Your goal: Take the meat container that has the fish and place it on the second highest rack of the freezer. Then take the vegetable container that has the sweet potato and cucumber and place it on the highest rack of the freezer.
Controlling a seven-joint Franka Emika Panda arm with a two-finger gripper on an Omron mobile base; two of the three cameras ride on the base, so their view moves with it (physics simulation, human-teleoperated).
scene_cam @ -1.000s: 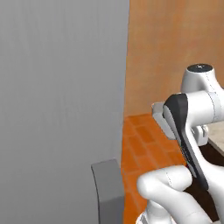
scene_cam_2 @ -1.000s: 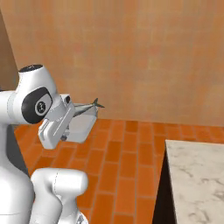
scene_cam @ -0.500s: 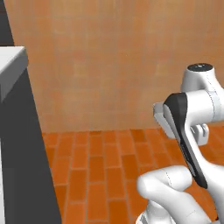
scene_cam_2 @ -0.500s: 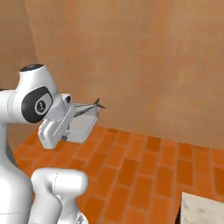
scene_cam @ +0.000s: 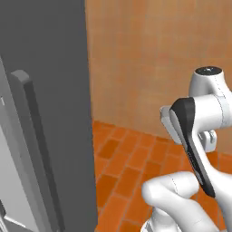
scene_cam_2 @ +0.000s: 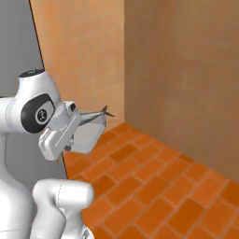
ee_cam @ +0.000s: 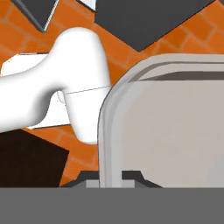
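The gripper has its fingers closed tight on the near rim of the meat container, carried level in front of the arm above the brick floor. The fish seems to lie across its top, tail poking past the far edge. The freezer stands just to the left. Keep the tray flat while turning towards it, and go slowly so the fish stays put.

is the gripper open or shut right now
Shut on the grey container: in the hand view its rim sits between the gripper tips; the fish tail sticks out.
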